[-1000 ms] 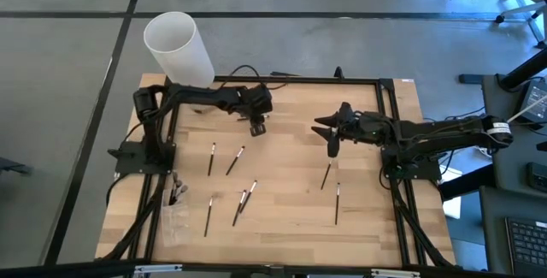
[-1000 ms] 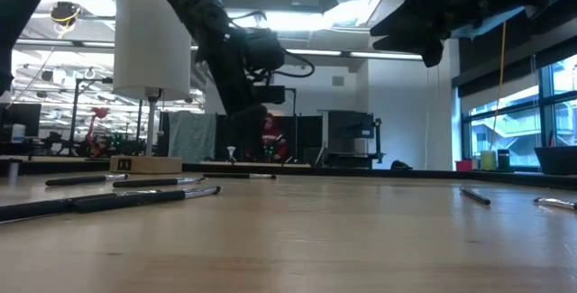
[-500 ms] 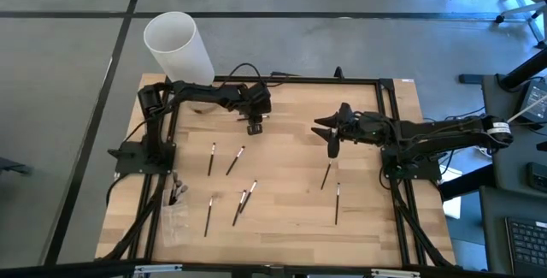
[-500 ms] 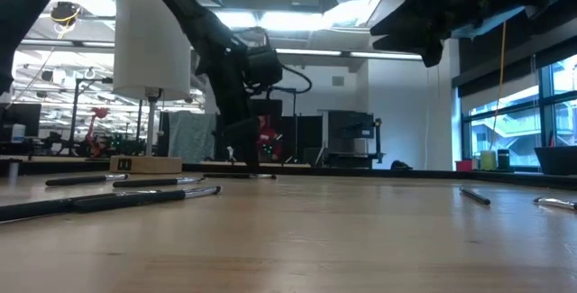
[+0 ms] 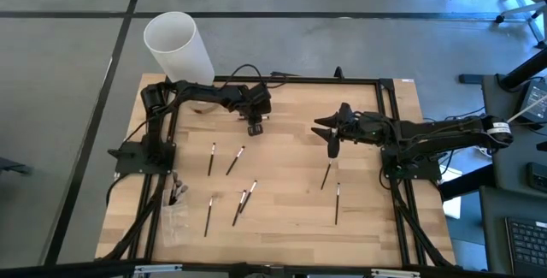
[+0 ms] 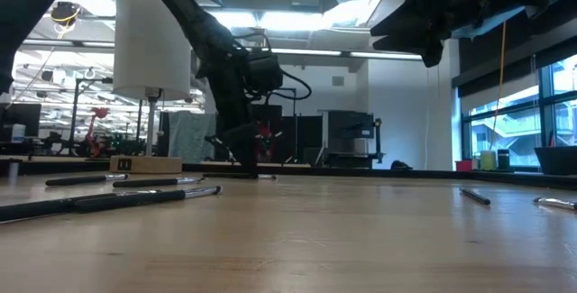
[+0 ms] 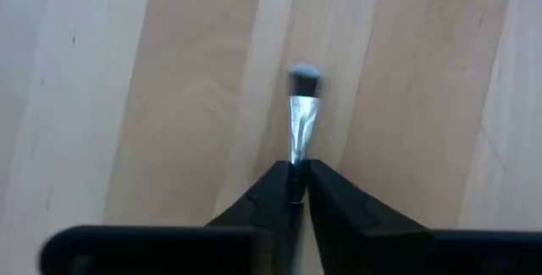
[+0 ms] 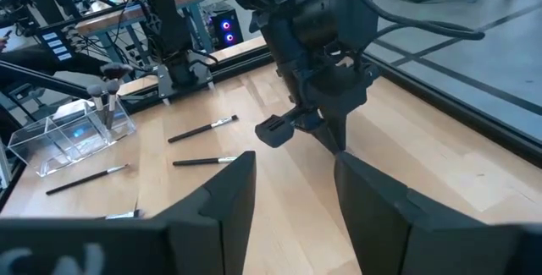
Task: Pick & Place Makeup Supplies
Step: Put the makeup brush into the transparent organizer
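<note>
The left gripper [image 7: 295,192] is pinching a brush [image 7: 302,118] pointing past its fingertips, while the right gripper [image 8: 292,186] is waiting, spread apart.

The left arm reaches from its base at the table's left edge toward the far middle, wrist bent downward. The left gripper [image 5: 255,127] points straight down at the tabletop – its 2 fingers [image 7: 275,192] are pinched together on a thin brush [image 7: 301,133], which sticks out past the fingertips. In the low view this gripper [image 6: 242,162] hangs just above the wood at the far side.

The right arm stretches in from the right edge, roughly level and raised above the table. The right gripper [image 5: 332,145] hangs tilted downward – its 2 fingers [image 8: 222,192] are spread apart with nothing between them.
</note>
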{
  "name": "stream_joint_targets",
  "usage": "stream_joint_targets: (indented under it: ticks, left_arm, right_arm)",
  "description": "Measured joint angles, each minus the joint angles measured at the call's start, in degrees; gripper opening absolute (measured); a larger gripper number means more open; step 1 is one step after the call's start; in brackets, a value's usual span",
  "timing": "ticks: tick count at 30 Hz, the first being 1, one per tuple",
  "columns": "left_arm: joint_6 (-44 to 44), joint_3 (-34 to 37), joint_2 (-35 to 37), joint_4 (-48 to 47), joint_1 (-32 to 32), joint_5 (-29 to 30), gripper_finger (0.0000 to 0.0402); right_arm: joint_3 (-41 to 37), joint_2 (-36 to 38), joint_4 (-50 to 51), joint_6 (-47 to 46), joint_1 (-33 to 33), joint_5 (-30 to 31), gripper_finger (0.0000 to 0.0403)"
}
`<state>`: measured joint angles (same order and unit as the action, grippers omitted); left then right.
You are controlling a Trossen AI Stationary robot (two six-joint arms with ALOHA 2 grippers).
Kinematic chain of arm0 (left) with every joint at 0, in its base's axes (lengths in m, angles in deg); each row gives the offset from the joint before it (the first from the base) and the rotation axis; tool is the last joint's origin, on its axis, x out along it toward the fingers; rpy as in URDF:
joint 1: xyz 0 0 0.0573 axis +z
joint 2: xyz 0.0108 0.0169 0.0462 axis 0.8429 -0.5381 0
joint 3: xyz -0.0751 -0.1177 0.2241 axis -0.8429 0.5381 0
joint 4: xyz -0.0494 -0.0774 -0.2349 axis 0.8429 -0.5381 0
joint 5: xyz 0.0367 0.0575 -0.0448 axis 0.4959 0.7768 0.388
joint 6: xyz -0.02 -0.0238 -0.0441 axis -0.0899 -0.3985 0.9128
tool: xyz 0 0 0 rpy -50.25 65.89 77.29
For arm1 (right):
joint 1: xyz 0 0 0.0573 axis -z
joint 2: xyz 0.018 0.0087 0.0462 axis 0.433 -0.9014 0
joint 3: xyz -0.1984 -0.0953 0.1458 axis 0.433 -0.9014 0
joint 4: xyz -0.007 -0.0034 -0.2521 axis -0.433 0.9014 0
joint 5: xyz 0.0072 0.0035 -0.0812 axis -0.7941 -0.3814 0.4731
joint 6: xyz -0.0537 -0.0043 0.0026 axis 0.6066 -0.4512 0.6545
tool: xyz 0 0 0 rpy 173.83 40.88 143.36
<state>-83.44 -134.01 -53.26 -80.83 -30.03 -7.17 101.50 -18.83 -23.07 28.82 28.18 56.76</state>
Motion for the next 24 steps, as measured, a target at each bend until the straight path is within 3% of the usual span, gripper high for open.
stream_joint_targets:
  ticks: [5, 11, 19, 24]
  left_arm:
    - [3.3, 0.0, 0.0, 0.2, -0.1, 2.5, 0.0012]
    - [10.4, 0.5, 2.9, -3.6, -2.0, 11.5, 0.0026]
    - [26.2, 0.3, 17.9, -17.6, -9.6, 15.7, 0.0019]
    - [37.9, 0.2, 28.2, -29.5, -19.0, 19.6, 0.0019]
  right_arm:
    - [0.0, 0.0, 0.0, 0.0, 0.0, 0.0, 0.0162]
    - [0.0, 0.0, 0.0, -0.1, 0.0, -1.6, 0.0162]
    - [0.0, 0.0, 0.0, -0.2, 0.0, -1.9, 0.0162]
    - [0.0, 0.0, 0.0, -0.6, 0.0, -1.9, 0.0162]
